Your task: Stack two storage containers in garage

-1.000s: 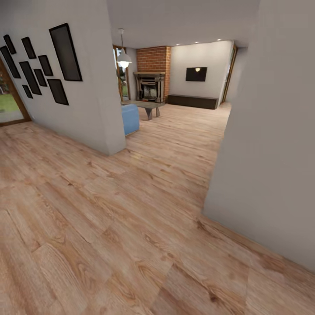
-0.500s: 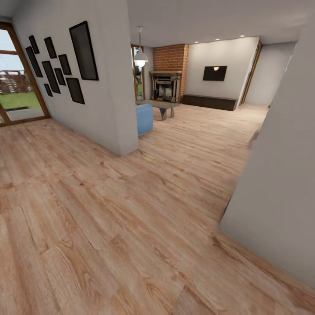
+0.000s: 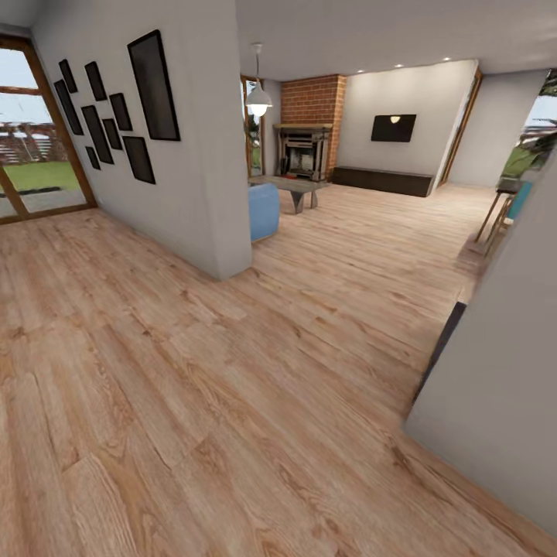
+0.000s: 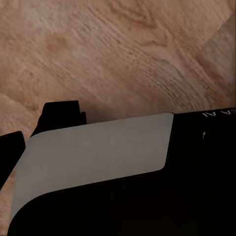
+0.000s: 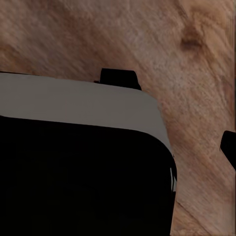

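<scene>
**Robot in the hallway, living room ahead**

The head view looks over light wood-plank flooring (image 3: 232, 402) toward the living room (image 3: 363, 193), which opens beyond a grey partition wall (image 3: 197, 170). That wall carries a cluster of black picture frames (image 3: 116, 108). Past its corner stands a blue seat (image 3: 264, 210), and just beyond the seat a low grey coffee table (image 3: 290, 188). Farther back rises the red-brick fireplace (image 3: 311, 128), with a white pendant lamp (image 3: 258, 97) hanging in front of it. Beside the fireplace, a black TV (image 3: 393, 128) is mounted above a long low dark cabinet (image 3: 383, 180). A second grey wall (image 3: 503, 402) stands close by, on the other side of the opening from the partition wall. A glass door (image 3: 35, 155) with a wooden frame shows grass outside, at the far end of the partition wall.

No storage container can be made out in the living room from here.

Each wrist view shows dark and grey robot bodywork over the plank flooring; whether either gripper is apart or together cannot be told.
</scene>
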Tool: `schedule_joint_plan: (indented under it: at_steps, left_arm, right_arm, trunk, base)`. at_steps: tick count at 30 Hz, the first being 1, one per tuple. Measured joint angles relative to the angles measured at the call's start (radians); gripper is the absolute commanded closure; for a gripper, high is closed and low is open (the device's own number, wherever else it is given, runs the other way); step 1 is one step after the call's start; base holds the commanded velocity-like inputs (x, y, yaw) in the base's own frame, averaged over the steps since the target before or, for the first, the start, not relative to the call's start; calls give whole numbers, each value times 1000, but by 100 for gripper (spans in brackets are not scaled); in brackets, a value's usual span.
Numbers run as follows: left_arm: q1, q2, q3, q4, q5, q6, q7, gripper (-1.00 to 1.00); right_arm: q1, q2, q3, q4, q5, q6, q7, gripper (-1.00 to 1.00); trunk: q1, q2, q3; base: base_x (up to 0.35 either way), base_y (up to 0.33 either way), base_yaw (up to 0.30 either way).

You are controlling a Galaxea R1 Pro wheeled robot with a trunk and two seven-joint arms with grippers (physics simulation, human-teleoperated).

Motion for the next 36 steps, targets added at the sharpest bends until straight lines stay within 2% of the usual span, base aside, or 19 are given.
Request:
schedule_joint_plan:
  at_steps: [27, 28, 29, 30, 36]
  left_arm:
    - [0, 1, -1, 4, 1, 7, 2, -100]
    - [0, 2, -1, 5, 1, 8, 10, -100]
    - [4, 0, -1, 7, 2, 9, 88, -100]
    - [9, -2, 0, 7, 3, 9, 109, -100]
    - [22, -1, 1, 8, 11, 6, 142, -100]
  right_arm:
    - [0, -1, 0, 0, -4, -2, -3, -100]
    - [0, -1, 0, 0, -3, -3, -3, -100]
    - [0, -1, 0, 0, -1, -3, -2, -100]
    - [0, -1, 0, 0, -1, -3, -2, -100]
    - [0, -2, 0, 0, 0, -3, -2, -100]
  trunk:
    - [0, 0, 0]
    - [0, 0, 0]
    - [0, 0, 0]
    - [0, 0, 0]
    - [0, 0, 0]
  base:
    - [324, 0, 0]
    - [324, 0, 0]
    - [324, 0, 0]
    - [324, 0, 0]
    - [324, 0, 0]
